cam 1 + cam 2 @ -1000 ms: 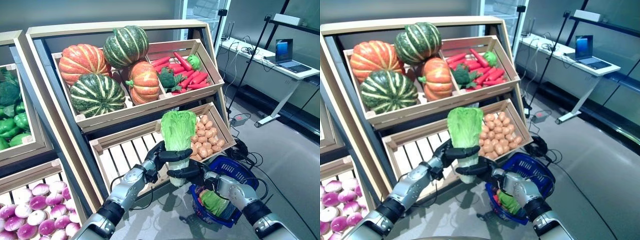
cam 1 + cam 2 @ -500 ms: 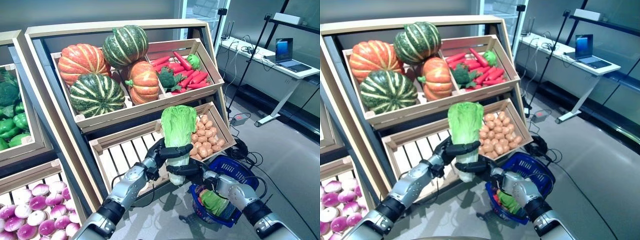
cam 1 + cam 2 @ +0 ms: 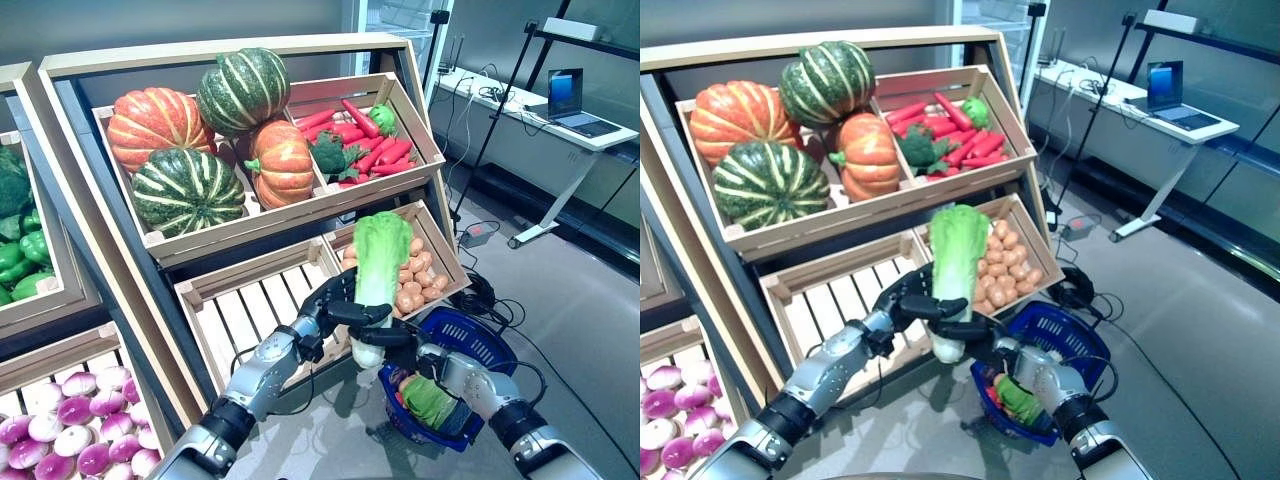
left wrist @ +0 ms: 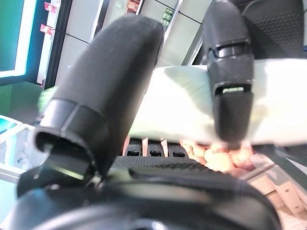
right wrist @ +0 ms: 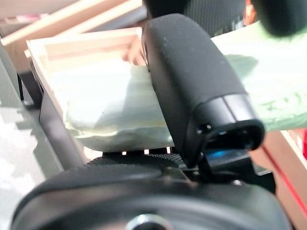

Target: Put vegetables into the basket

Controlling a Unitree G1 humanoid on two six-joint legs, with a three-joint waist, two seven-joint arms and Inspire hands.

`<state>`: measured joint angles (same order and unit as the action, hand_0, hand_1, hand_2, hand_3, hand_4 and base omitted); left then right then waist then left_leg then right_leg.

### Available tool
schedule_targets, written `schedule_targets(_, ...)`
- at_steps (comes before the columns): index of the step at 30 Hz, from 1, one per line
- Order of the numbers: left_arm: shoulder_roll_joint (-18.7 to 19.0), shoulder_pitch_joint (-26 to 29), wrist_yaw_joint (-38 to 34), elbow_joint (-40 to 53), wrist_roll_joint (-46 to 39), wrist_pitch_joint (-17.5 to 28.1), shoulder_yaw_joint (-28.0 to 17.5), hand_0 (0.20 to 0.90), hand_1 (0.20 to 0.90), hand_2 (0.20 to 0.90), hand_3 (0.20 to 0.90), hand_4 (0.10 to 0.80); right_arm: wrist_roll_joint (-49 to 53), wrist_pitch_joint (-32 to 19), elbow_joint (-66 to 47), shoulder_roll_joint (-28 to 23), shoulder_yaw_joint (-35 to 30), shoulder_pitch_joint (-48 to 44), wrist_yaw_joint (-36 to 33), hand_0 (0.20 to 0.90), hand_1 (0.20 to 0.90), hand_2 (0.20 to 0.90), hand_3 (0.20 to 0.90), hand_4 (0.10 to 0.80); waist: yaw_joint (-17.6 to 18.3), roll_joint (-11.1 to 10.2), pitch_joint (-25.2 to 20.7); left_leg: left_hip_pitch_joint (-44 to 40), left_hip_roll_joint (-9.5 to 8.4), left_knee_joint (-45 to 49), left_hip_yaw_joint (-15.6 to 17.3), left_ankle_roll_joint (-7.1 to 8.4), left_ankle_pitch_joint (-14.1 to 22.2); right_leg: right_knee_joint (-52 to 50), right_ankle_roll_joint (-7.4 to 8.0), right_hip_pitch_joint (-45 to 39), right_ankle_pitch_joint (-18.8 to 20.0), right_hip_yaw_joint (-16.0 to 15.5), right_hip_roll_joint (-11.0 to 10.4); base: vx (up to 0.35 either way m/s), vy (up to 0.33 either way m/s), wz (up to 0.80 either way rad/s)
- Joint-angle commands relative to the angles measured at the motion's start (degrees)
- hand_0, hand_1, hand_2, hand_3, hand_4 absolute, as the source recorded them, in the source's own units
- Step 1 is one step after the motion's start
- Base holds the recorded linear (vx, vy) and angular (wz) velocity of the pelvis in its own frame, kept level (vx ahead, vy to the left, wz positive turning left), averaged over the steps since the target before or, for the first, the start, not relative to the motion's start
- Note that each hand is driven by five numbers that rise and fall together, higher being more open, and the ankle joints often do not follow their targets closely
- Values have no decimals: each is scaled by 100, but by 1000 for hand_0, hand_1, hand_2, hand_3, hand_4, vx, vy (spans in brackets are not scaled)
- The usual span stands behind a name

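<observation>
A napa cabbage, green leaves up and pale stalk down, stands upright in the air in front of the lower crates. My left hand is curled round its stalk from the left; my right hand grips the stalk base from the right. Both wrist views show the pale cabbage clamped between thumb and fingers. The blue basket stands on the floor by my right arm just below and right of the cabbage, with a green vegetable inside.
The wooden rack holds pumpkins, red carrots and broccoli, a potato crate behind the cabbage, and an empty slatted crate. Turnips lie lower left. A desk with a laptop stands far right.
Both hands have carried the cabbage slightly to the right, still in front of the potato crate.
</observation>
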<state>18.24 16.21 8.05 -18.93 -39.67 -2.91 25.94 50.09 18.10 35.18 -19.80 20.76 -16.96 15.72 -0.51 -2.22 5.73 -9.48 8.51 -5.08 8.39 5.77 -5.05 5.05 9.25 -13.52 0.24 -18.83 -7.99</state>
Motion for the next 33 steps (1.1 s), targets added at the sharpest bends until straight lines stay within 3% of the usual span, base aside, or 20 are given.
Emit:
schedule_targets(1,-171,853,216,238,-129,595,-271,900,900,900,900,800,358,-575,153,-155,-510,-566,60,300,300,300,300,400,-41,23,-196,-183,-17,8,182,-43,446,-5,-180,144,250,213,-120,0,0,0)
schedule_targets(12,161,520,217,-10,-8,550,-647,900,900,900,900,800,342,-816,913,-623,-1451,-66,-71,300,300,300,300,400,19,27,-138,-189,19,8,282,-43,454,-5,-187,183,244,308,-78,13,-26,-7)
schedule_targets(18,244,264,176,-427,50,688,-908,900,900,900,900,800,503,-959,1656,-913,-2093,79,-271,300,300,300,300,400,-23,9,-110,-208,18,8,290,-44,475,-5,-189,168,229,310,-60,33,-41,-4)
schedule_targets(25,300,-123,33,-611,14,942,-1210,900,900,900,900,800,739,-840,2313,-916,-2546,209,-728,300,300,300,300,400,-124,33,-51,-230,41,8,295,-35,461,-16,-222,159,204,273,-40,63,-39,0)
schedule_targets(30,381,-410,-109,-432,185,1073,-1221,900,900,900,900,800,1161,-1089,2792,-884,-2649,-49,-1242,300,300,300,300,400,-336,109,220,-76,39,8,205,-5,400,-78,-286,289,169,191,-20,1,-29,2)
schedule_targets(33,569,-87,-261,-368,-57,1336,-1022,900,900,900,900,800,1399,-1376,2832,-937,-2394,-872,-1562,300,300,300,300,400,-429,210,804,577,62,460,26,29,331,-847,-369,983,-34,123,-116,-437,-28,4)
